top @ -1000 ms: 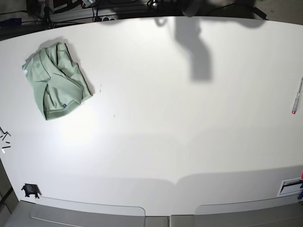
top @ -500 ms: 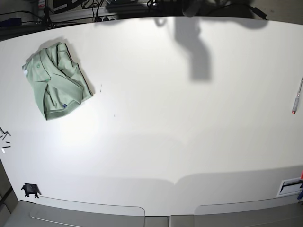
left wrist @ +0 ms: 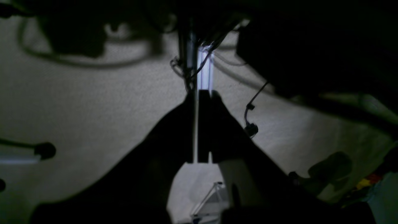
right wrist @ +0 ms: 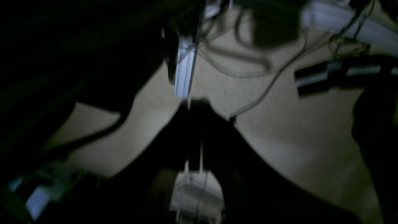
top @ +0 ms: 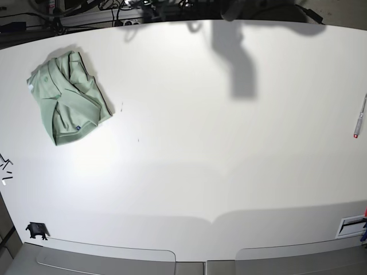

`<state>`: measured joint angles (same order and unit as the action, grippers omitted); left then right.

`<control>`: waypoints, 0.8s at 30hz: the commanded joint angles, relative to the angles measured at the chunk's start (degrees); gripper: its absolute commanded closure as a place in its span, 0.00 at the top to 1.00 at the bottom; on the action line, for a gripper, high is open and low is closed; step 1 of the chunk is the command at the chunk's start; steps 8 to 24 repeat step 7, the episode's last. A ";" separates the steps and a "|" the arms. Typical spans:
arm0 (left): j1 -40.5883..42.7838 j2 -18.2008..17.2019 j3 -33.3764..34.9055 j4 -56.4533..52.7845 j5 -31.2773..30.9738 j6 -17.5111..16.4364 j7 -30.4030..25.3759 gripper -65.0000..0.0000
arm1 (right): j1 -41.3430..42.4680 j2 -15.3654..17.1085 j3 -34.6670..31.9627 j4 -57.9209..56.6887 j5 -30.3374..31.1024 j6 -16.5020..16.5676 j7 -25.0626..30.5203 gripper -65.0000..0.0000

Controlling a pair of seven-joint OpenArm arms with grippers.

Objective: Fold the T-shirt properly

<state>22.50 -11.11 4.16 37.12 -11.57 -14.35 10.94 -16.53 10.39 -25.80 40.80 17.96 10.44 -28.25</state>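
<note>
The T-shirt [top: 66, 97] lies crumpled in a pale mint-green bundle at the far left of the white table [top: 218, 160], with a small dark label near its lower edge. Neither gripper shows in the base view. In the left wrist view my left gripper [left wrist: 196, 96] is a dark silhouette with its jaws together, only a thin slit between them, and it holds nothing. In the right wrist view my right gripper [right wrist: 194, 104] is dark and blurred, jaws together and empty. Both wrist views look at a dim floor with cables, not at the shirt.
A pen [top: 359, 117] lies at the table's right edge. A small black object [top: 36, 230] sits at the front left corner and a white card [top: 351, 226] at the front right. An arm's shadow [top: 238, 57] falls on the far middle.
The T-shirt has not moved. Only dark shapes beyond the table's far edge have shifted slightly.
</note>
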 commanded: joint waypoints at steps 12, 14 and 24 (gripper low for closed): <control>0.52 -0.33 0.02 0.17 0.15 -0.17 0.04 0.00 | 0.66 -1.92 0.00 0.17 0.44 -2.89 0.07 0.00; 0.52 -0.33 0.02 0.17 0.15 -0.17 0.04 0.00 | 0.66 -1.92 0.00 0.17 0.44 -2.89 0.07 0.00; 0.52 -0.33 0.02 0.17 0.15 -0.17 0.04 0.00 | 0.66 -1.92 0.00 0.17 0.44 -2.89 0.07 0.00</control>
